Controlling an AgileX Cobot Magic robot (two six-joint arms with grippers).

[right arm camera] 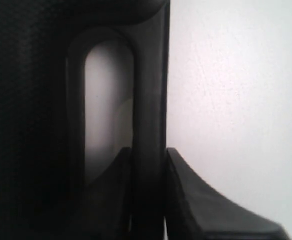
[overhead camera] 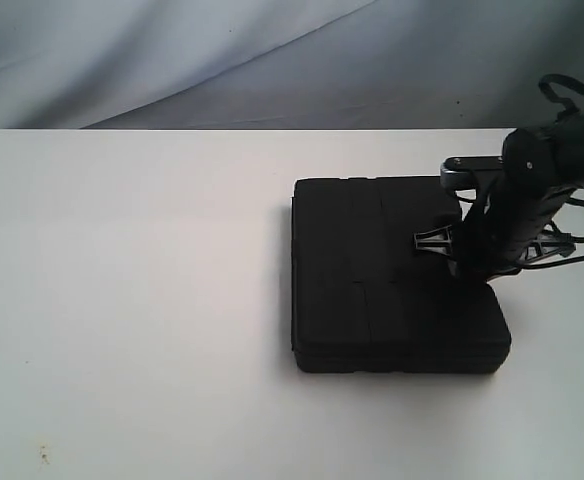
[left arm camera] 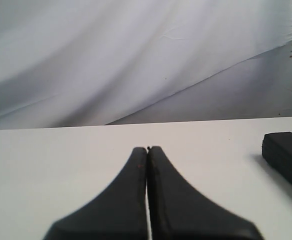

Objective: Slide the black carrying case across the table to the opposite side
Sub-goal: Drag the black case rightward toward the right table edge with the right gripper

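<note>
A black carrying case (overhead camera: 392, 275) lies flat on the white table (overhead camera: 122, 280), right of the middle. My right gripper (overhead camera: 469, 262) stands at the case's right edge, shut on the case's handle bar (right arm camera: 148, 100); one finger sits inside the handle opening, the other (right arm camera: 196, 200) outside it. A corner of the case (left arm camera: 288, 155) shows in the left wrist view. My left gripper (left arm camera: 147, 149) is shut with nothing in it, hovering over bare table well away from the case. The left arm is out of the exterior view.
A grey-white cloth backdrop (overhead camera: 272, 60) hangs behind the table's far edge. White tabletop stretches to the left of the case, with a few small specks (overhead camera: 42, 455) near the front left.
</note>
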